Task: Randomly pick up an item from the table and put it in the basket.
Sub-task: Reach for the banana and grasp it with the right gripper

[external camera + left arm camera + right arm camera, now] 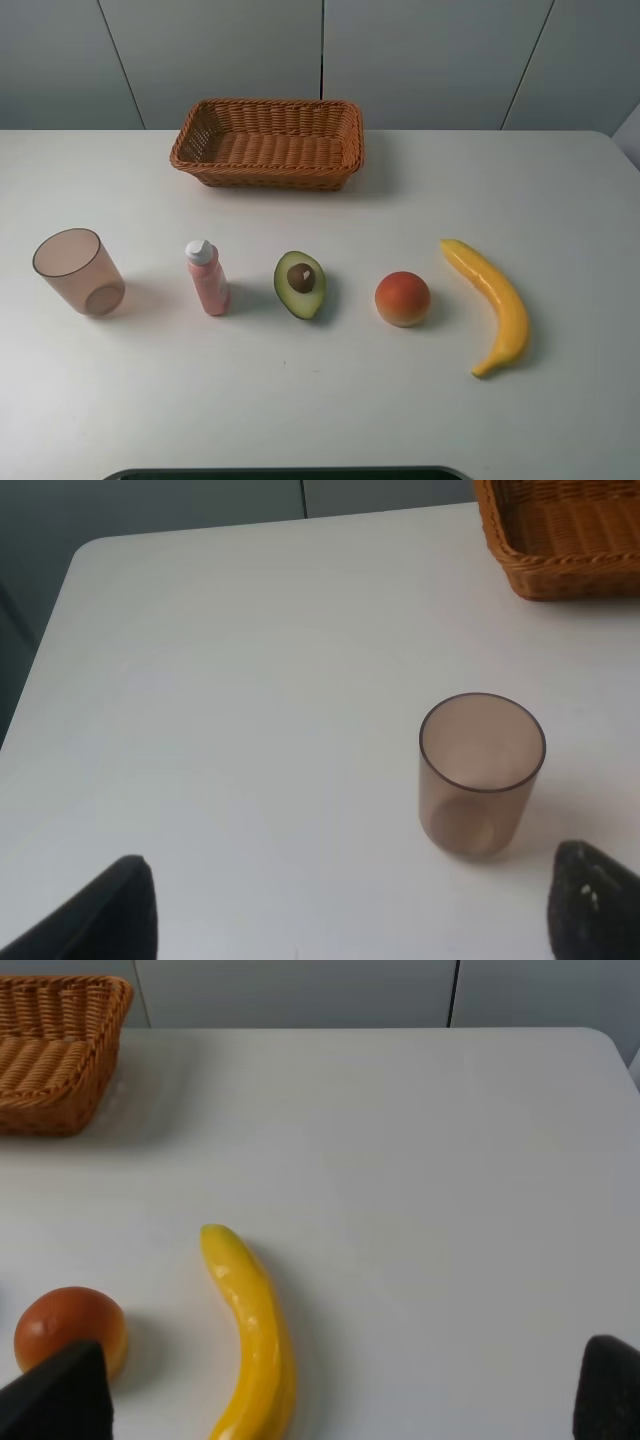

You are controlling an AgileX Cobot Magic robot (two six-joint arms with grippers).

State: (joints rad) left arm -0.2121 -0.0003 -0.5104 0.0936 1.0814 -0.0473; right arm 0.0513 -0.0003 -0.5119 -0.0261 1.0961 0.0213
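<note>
Five small things line up across the white tabletop [520,190]: a tinted cup [78,272], a pink bottle [208,278], a halved avocado [301,285], a peach [402,298] and, at the right end, the banana [497,295]. The banana lies flat, apart from the peach, with bare tabletop running from it to the right edge. Open room separates the row from the basket [265,172] at the far middle. The left jaws hang low over the near left area, spread wide and released, dark fingertips [100,915] short of the cup. The right jaws, likewise spread and holding nothing, hang by the banana's near end.
</note>
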